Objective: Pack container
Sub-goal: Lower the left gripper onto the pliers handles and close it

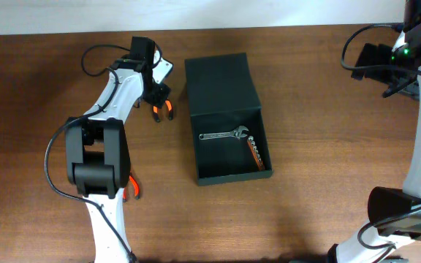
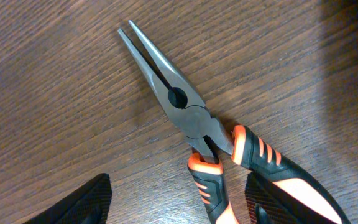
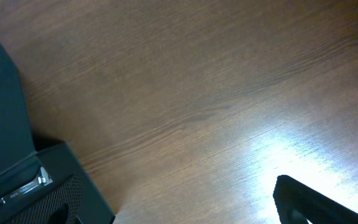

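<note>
The container (image 1: pixel 229 91) is a dark green box in the middle of the table, with its flap lid open toward the back. Inside lie a silver adjustable wrench (image 1: pixel 224 134) and a dark strip of bits (image 1: pixel 255 151). Needle-nose pliers (image 1: pixel 164 109) with orange-and-black handles lie on the table left of the box. My left gripper (image 1: pixel 155 95) is open just above them. In the left wrist view its fingers (image 2: pixel 179 208) straddle the pliers' left handle. My right gripper (image 1: pixel 377 64) is open and empty over bare table at the far right (image 3: pixel 182 202).
Another orange-handled tool (image 1: pixel 132 188) lies partly under the left arm's base. The right wrist view shows the box's corner (image 3: pixel 5 124) and the wrench (image 3: pixel 20 185) at its left edge. Cables run by both arms.
</note>
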